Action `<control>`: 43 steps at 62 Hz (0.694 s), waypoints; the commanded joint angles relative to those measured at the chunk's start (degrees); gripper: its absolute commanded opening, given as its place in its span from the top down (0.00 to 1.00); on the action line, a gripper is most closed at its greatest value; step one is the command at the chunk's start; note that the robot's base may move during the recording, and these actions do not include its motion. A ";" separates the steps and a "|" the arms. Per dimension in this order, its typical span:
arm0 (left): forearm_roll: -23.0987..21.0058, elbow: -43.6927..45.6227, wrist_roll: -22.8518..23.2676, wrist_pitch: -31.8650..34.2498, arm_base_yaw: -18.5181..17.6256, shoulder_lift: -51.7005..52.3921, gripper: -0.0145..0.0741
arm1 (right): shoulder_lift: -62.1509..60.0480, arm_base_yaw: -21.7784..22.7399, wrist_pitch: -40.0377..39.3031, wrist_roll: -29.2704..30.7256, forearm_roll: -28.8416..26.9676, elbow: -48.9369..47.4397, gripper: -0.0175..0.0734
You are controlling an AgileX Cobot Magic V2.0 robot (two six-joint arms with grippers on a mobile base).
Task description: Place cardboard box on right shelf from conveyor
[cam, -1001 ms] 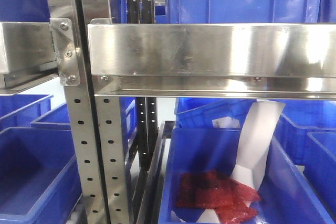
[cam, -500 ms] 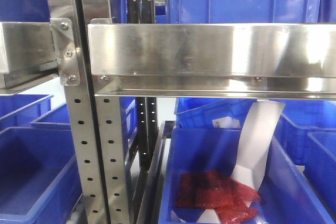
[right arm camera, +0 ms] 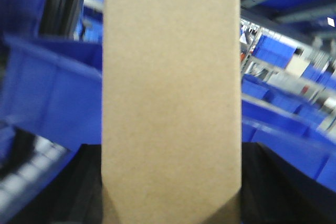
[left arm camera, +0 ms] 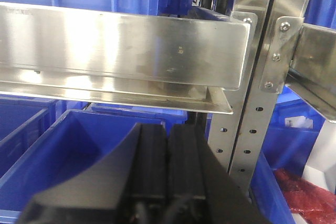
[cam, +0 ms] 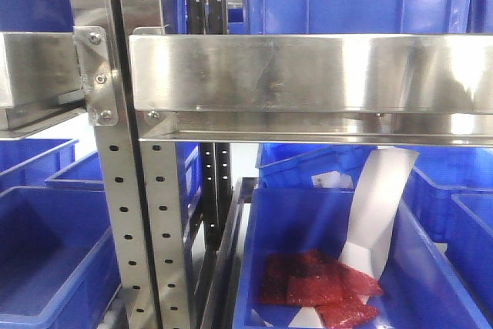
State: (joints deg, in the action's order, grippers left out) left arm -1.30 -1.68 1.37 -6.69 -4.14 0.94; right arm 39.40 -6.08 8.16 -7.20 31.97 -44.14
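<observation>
right end effector [right arm camera: 171, 203] is closed on the cardboard box [right arm camera: 171, 87], dark fingers flanking its lower edges. the box fills the centre of the right wrist frame, long side running away from the camera. this is judged a carry that presents a narrow end to the shelf lip. the right shelf [cam: 308, 73] spans the upper centre of the front frame with no box in sight there, so placement is judged pending. conveyor not in view. left end effector [left arm camera: 167, 156], bottom centre, has jaws pressed together on nothing and is judged parked clear.
</observation>
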 commanded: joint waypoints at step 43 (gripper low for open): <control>0.07 -0.59 0.27 4.92 -0.09 0.47 0.97 | 33.33 -4.21 -6.09 0.32 52.59 -10.34 0.75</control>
State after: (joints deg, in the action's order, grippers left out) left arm -1.30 -1.68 1.37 -6.69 -4.14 0.94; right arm 72.44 -10.41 2.79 -7.16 82.15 -50.28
